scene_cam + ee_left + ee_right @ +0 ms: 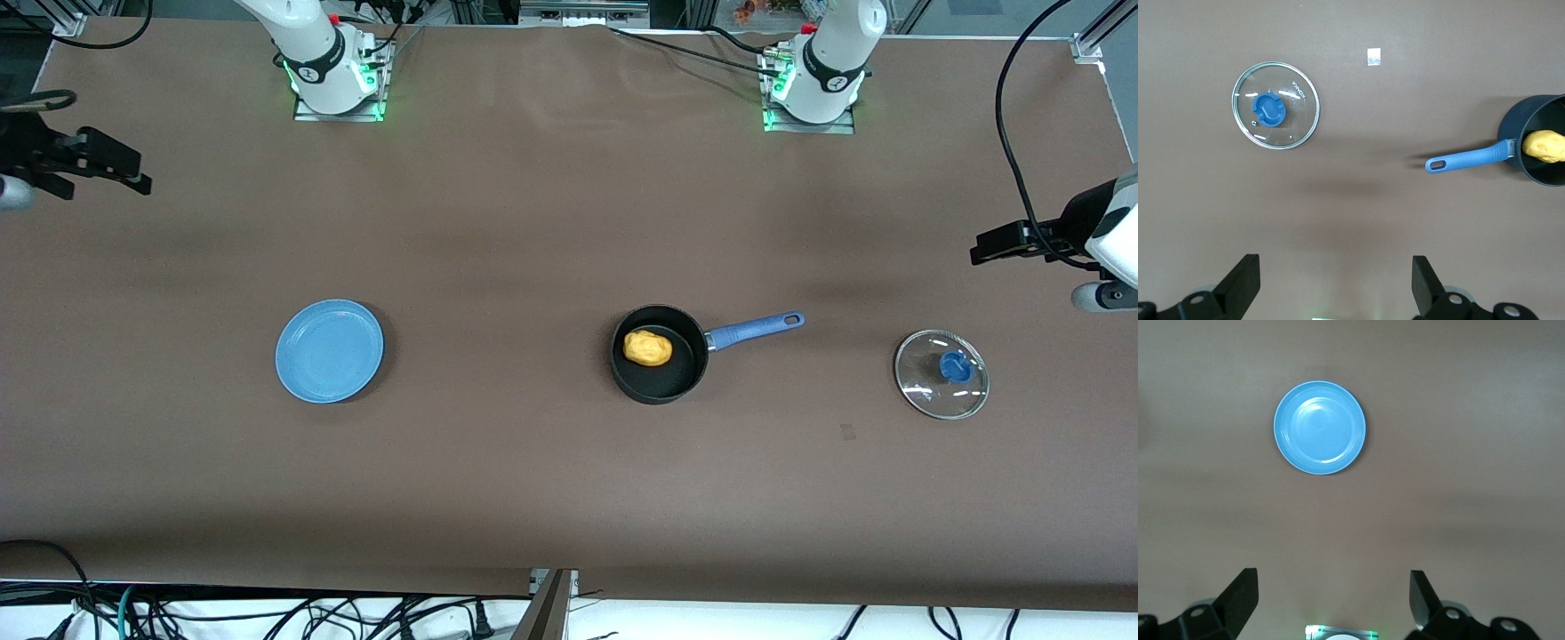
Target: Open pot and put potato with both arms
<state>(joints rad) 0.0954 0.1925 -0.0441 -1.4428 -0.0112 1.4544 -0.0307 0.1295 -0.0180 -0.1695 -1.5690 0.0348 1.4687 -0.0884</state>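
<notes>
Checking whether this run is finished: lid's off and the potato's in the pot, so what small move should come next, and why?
Probably none beyond holding both arms parked. The potato already lies in the pot, and the lid rests on the table toward the left arm's end. The left gripper and right gripper are open, empty, and high above the table ends.

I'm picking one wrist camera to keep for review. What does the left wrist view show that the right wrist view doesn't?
Only the left wrist view shows the glass lid lying on the table, the pot with its blue handle, and the potato inside it. Only the right wrist view shows the blue plate. Both share the brown table and an open, empty claw: left claw, right claw.
</notes>
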